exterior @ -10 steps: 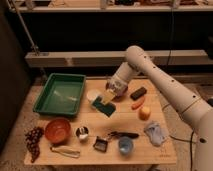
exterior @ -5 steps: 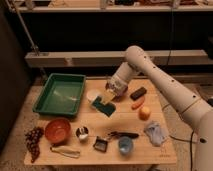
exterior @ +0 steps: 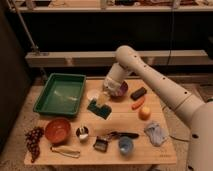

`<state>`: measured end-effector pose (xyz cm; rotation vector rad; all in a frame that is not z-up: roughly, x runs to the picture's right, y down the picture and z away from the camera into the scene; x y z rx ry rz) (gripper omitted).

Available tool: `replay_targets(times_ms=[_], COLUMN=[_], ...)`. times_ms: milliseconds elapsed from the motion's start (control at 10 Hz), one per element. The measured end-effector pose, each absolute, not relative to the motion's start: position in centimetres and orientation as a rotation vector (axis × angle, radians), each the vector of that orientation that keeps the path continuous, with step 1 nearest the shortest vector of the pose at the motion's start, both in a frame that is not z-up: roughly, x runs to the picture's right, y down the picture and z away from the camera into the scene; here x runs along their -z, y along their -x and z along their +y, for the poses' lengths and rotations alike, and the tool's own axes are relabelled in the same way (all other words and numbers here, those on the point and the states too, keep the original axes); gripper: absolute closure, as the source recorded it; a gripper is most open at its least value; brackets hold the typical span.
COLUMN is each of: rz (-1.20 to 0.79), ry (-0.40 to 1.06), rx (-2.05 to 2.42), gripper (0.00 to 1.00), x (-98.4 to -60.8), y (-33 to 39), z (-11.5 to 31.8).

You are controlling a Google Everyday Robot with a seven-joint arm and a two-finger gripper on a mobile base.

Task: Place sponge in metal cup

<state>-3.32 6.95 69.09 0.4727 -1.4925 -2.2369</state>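
Near mid-table the gripper hung right over the sponge, fingers pinching it. Sponge hung in the air, between the green tray and the carrot, w/ the white cup just behind. Metal cup sat well apart, toward the front edge beside the orange bowl. Sponge looked light, soft, squashy, prob. not slippery. Best pinched across its short sides, mid-length, gently. Cup mouth looked small vs sponge, so it'd likely need to go in end-first.
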Motion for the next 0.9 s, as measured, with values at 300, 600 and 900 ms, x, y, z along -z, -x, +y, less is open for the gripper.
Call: replay_targets(times_ms=[300,600,900], rz=[-1.529,-1.558,-1.531], ry=[-0.411,-0.335,-0.273], rx=[2.347,2.465,2.561], gripper=[1.00,1.00,1.00], x=[-68.0,-67.4,-67.2], y=[6.3,9.6,12.2], z=[9.0,11.5,13.1])
